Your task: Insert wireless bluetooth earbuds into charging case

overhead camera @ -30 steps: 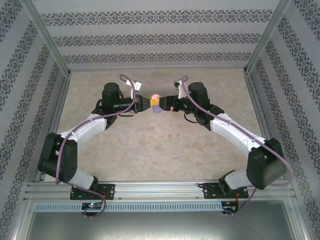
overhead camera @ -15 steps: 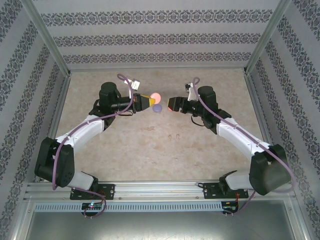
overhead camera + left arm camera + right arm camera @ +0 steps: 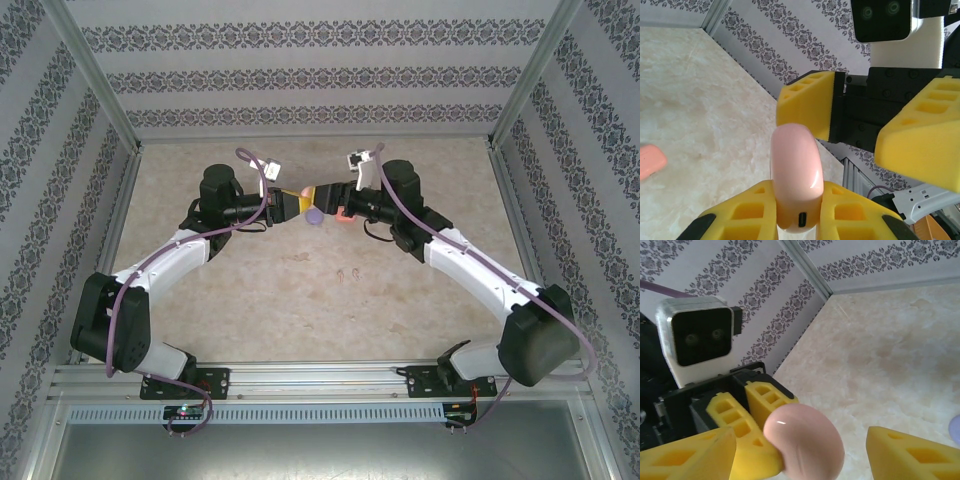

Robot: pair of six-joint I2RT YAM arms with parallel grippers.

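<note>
Two arms meet over the far middle of the table [image 3: 250,290], their grippers tip to tip. The left gripper [image 3: 290,205] has its yellow fingers [image 3: 850,215] pressed against the pink charging case [image 3: 795,175], pinching it by its lower end, where a small port faces the left wrist camera; the case stands up out of the grip, lifted clear of the table. The right gripper [image 3: 322,200] has its jaws spread wide, one yellow finger [image 3: 685,455] on each side of the pink case and neither touching it. A purple case [image 3: 314,215] lies on the table just beneath the two grippers. A salmon-coloured object [image 3: 650,160] rests on the table nearby. Toward the near edge, well apart from the grippers, lie two tiny specks [image 3: 349,272], too small to make out.
</note>
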